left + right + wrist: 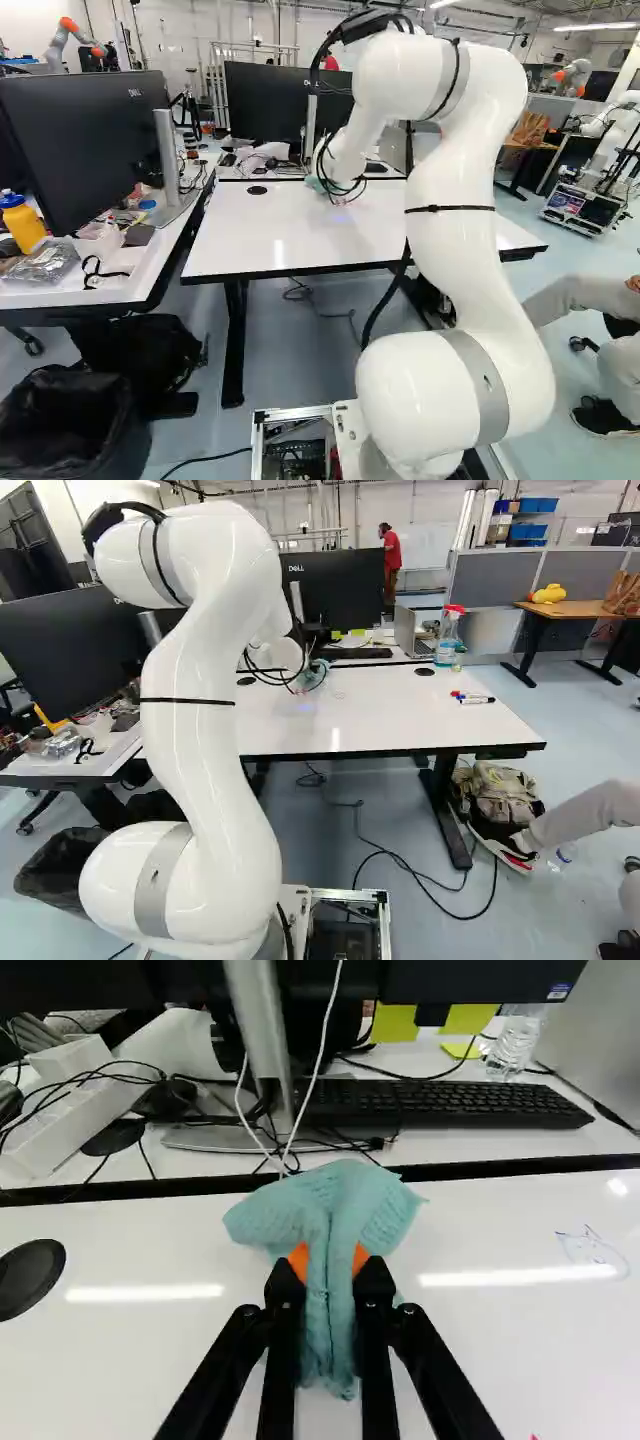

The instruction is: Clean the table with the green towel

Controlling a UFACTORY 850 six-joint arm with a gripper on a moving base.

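Here, end effector (309,680) clamped on green towel (340,1200), near table's far edge (500,1169), room both sides

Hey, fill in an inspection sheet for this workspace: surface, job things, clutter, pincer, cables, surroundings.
Surface: white table, blue scribble on it.
Job things: towel, bunched near the table's far edge.
Clutter: pens on the table; spray bottle by its far edge.
Pincer: shut on the towel.
Cables: white cable beyond the towel; black cable on the floor.
Surroundings: keyboard on the desk behind; bin at the left base view's left; backpack by a table leg.
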